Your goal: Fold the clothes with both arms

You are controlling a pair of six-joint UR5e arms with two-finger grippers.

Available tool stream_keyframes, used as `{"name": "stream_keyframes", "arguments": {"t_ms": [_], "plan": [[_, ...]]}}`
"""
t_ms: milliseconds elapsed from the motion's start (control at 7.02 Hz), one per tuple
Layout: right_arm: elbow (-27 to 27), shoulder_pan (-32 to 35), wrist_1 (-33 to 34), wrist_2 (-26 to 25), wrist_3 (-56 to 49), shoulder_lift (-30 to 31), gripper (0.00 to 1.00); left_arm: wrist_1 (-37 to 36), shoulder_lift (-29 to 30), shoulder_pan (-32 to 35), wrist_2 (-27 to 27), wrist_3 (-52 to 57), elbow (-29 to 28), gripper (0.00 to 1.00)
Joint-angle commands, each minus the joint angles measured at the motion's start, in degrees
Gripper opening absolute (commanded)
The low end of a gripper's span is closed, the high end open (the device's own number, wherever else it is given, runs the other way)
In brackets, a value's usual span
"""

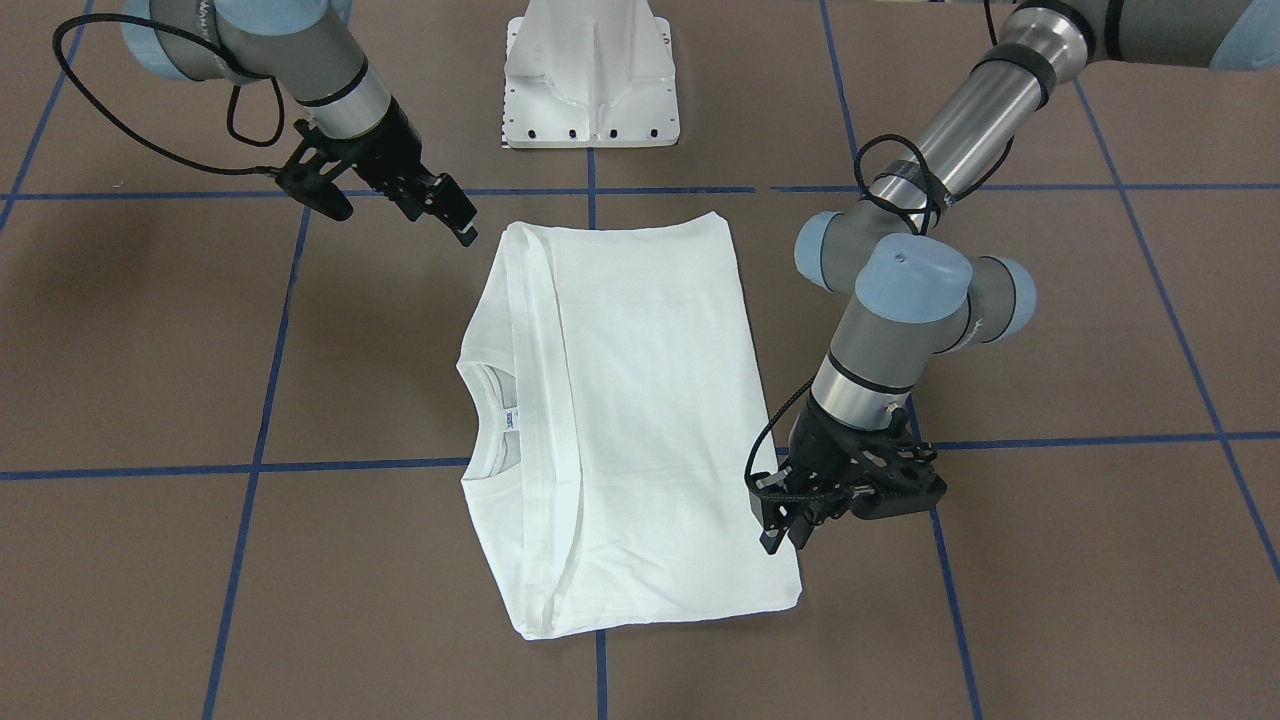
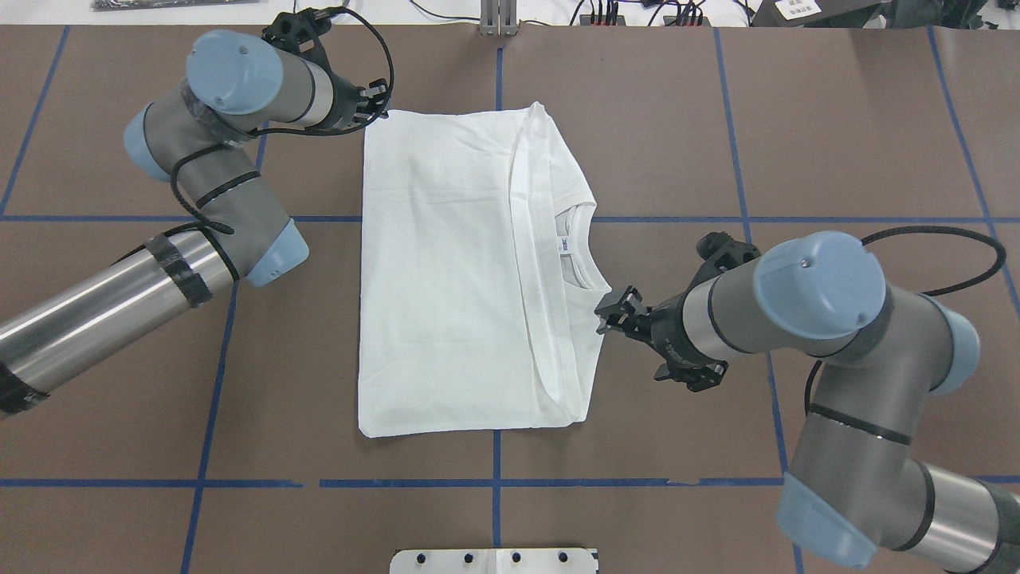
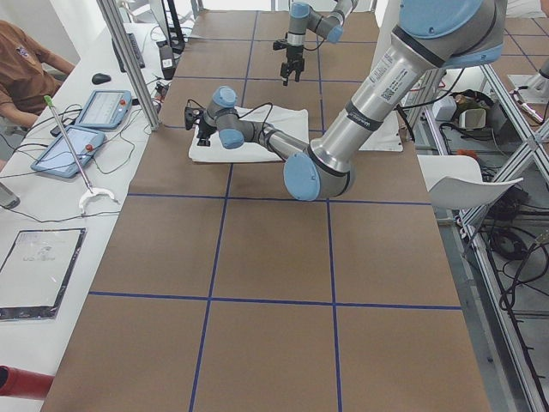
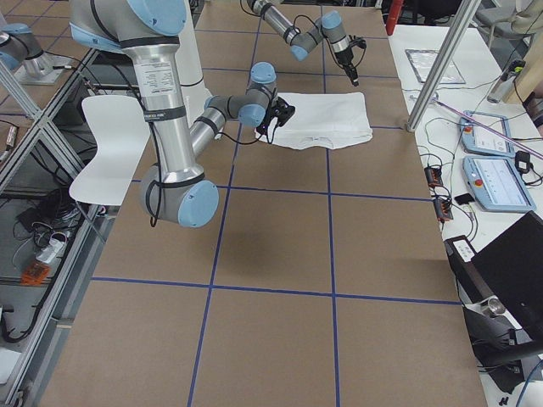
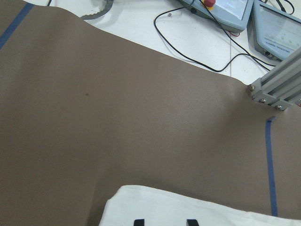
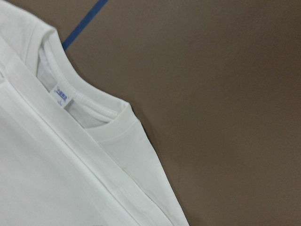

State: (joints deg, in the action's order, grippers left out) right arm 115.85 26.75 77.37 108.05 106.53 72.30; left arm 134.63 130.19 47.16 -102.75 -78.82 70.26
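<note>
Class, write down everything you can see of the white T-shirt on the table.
The white T-shirt looks like soft cotton, folded into a rectangle, lying flat on the brown table. Its ribbed collar and small neck label show at one long edge. The left gripper and right gripper are close by its edges.

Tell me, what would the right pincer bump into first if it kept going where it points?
Probably the white T-shirt, at the shoulder edge beside its collar. The right pincer aims there, but its height is unclear.
</note>
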Motion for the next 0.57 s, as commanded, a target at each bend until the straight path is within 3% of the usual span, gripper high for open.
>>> {"name": "stream_keyframes", "arguments": {"t_ms": [0,142,428], "plan": [[-0.27,-7.02,15.11,-8.33,-16.63,-7.67,1.0,-0.07,-7.29,0.92,-1.93,0.15,8.81,0.41],[-2.19,-9.41,15.52,-13.61,-27.06,-9.0,1.0,-0.07,-9.06,1.09,-2.02,0.15,10.75,0.41],[-8.07,-9.43,15.53,-14.62,-39.77,-13.21,1.0,-0.07,-11.26,1.45,-3.24,0.24,13.31,0.41]]}}
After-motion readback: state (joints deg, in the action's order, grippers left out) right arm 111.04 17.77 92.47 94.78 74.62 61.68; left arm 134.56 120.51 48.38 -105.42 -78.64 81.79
